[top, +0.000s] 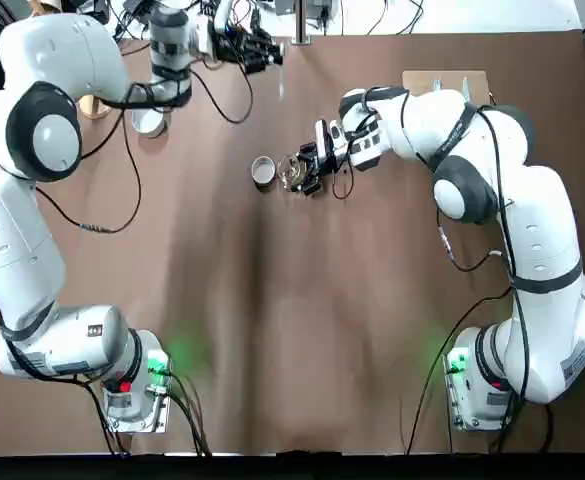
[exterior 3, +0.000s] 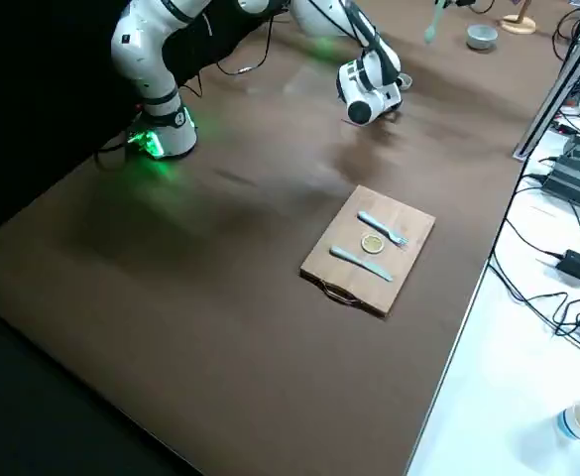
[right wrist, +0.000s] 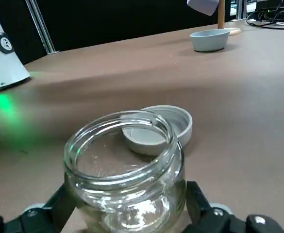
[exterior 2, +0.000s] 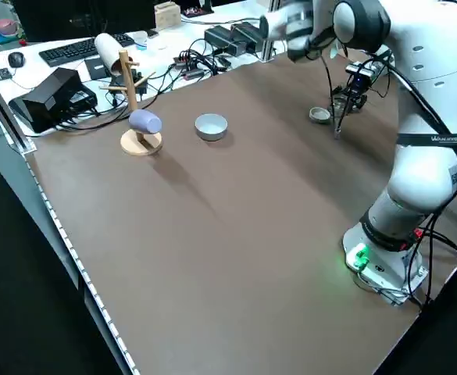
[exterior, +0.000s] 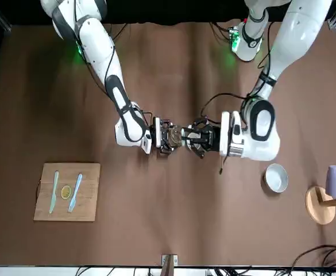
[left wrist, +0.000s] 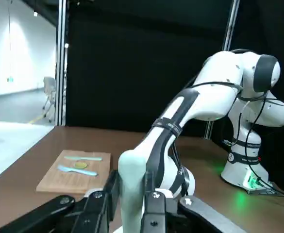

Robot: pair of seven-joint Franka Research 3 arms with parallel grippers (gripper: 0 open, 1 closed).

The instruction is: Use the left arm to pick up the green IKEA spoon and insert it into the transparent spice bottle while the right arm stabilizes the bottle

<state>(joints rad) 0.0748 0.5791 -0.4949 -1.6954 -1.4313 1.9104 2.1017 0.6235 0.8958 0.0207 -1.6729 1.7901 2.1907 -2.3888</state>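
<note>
The transparent spice bottle [top: 294, 172] stands upright mid-table with its mouth open. My right gripper [top: 307, 170] is shut on the bottle [right wrist: 125, 179], one finger against each side. My left gripper [top: 265, 52] is raised above the table, on the far side of the bottle. It is shut on the green IKEA spoon [exterior 2: 337, 119], which hangs down from the fingers. The pale spoon [left wrist: 132, 184] is low in the middle of the left wrist view and also shows in the right side view as the spoon [exterior 3: 435, 22].
A grey round lid [top: 263, 171] lies right beside the bottle. A wooden board [exterior: 67, 191] with a pale fork and knife lies at the robot's far right. A grey bowl [exterior: 275, 177] and a mug stand [exterior: 324, 201] with a purple cup sit far left.
</note>
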